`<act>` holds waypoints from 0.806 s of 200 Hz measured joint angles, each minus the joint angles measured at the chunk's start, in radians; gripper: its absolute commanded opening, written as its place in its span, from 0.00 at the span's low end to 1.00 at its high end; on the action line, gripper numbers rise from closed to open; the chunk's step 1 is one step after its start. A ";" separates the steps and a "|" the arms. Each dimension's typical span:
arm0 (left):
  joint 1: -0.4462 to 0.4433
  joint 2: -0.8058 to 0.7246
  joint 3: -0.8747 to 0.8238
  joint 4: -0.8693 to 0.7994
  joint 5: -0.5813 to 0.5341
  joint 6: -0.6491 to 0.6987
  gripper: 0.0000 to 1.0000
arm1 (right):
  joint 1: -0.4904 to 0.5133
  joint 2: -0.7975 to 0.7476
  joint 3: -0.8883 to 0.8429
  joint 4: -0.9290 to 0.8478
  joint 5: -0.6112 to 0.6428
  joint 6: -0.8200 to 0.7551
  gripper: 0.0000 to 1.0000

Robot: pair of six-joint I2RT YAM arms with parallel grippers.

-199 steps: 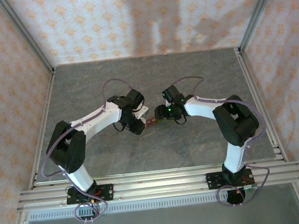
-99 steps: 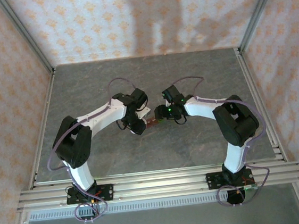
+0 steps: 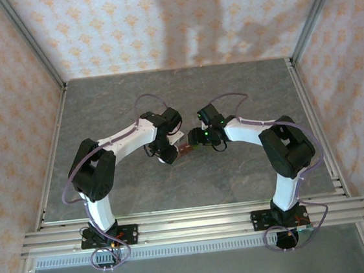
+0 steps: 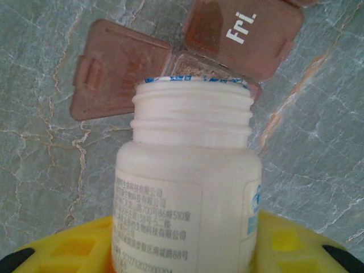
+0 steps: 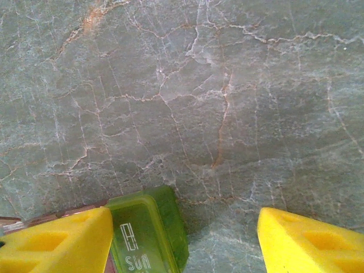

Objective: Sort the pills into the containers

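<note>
Table point(image 3: 100, 106): pill box point(image 3: 185, 150) mid, btw both grippers. Left gripper point(image 3: 169, 152) clamps white bottle point(image 4: 187, 170), mouth tipped just over an open brown cell point(image 4: 196, 67) beside the "Fri." lid point(image 4: 242, 34). Tip slowly w/ small shakes, mouth over that cell only. Right gripper point(image 5: 185, 242): jaws wide, holding nothing, one finger by box's green end point(image 5: 151, 233); touching? Can't tell. Bottle's inside hidden; box ends cut off.

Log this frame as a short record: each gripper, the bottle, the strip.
left gripper: shut on bottle
bottle: uncapped, mouth pointed at an open compartment of the strip
strip: two brown lids flipped open, one marked Fri.
right gripper: open, low over table
green end: lid marked SUN, down, beside one finger of right gripper
pills: cannot tell
</note>
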 measured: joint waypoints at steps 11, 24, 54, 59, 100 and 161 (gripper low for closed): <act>0.000 0.006 0.007 -0.004 -0.001 0.003 0.00 | 0.000 0.000 0.000 0.000 0.000 0.000 0.68; 0.000 0.015 0.014 -0.006 -0.001 0.004 0.00 | 0.000 0.000 0.000 0.000 0.000 0.000 0.68; 0.000 0.031 0.026 -0.013 -0.001 0.004 0.00 | 0.000 0.002 0.000 0.004 0.000 0.000 0.68; 0.000 0.031 0.026 -0.015 -0.001 0.004 0.00 | 0.000 0.003 0.000 0.006 0.000 0.000 0.68; 0.000 0.043 0.039 -0.028 -0.002 0.014 0.00 | 0.000 0.006 0.000 0.014 -0.007 0.000 0.68; -0.014 0.061 0.082 -0.060 -0.020 0.023 0.00 | 0.000 0.006 0.000 0.014 -0.007 0.001 0.68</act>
